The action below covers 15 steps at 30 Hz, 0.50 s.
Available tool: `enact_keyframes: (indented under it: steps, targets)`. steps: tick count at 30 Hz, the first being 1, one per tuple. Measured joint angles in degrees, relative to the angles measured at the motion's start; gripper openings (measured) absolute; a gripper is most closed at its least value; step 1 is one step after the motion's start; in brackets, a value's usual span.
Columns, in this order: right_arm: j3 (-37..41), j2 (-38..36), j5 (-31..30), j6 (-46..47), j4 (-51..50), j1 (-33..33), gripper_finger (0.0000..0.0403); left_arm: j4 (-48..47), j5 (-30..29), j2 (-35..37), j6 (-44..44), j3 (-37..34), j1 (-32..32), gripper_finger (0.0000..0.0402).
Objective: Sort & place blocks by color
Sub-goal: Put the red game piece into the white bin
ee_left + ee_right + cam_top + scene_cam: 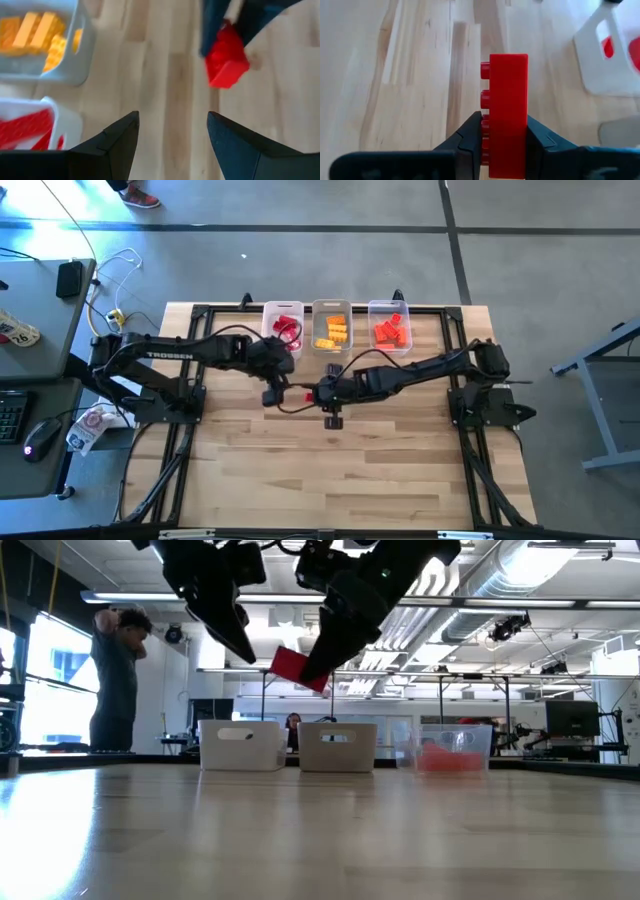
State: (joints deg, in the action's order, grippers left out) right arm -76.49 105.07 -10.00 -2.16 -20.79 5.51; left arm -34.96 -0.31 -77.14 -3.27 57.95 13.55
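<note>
My right gripper (504, 145) is shut on a red block (508, 112), held above the middle of the table (297, 393). In the low view the block (295, 667) hangs well clear of the tabletop. My left gripper (172, 135) is open and hovers just left of it (275, 383), touching nothing. Its wrist view shows the block (227, 62) ahead of its fingers. Three clear bins stand along the far edge: the left one holds red pieces (284, 327), the middle one yellow-orange blocks (331, 330), the right one orange-red blocks (391, 330). My right gripper pinches the red block between its two fingers, one on the studded face (485, 137) and one on the opposite smooth face. The fingers slant down toward the table's left. The block sticks out past the fingertips (312, 675), tilted and lifted clear of the table.
The bins show in the low view as left (240, 745), middle (338, 745) and right (455, 750). Bare wood (340, 470) lies between the arms and the near edge. A person (115, 670) stands beyond the table's left far side. A desk with a mouse (40, 438) sits left of the table.
</note>
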Motion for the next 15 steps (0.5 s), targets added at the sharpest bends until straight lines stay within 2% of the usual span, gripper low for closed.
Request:
enact_keyframes:
  steps: [15]
  targets:
    - [0.0, -1.22, -1.05, -1.37, 5.49, -0.63, 0.0073, 2.09, 1.57, 0.0, 0.0, 0.0, -6.23, 0.022]
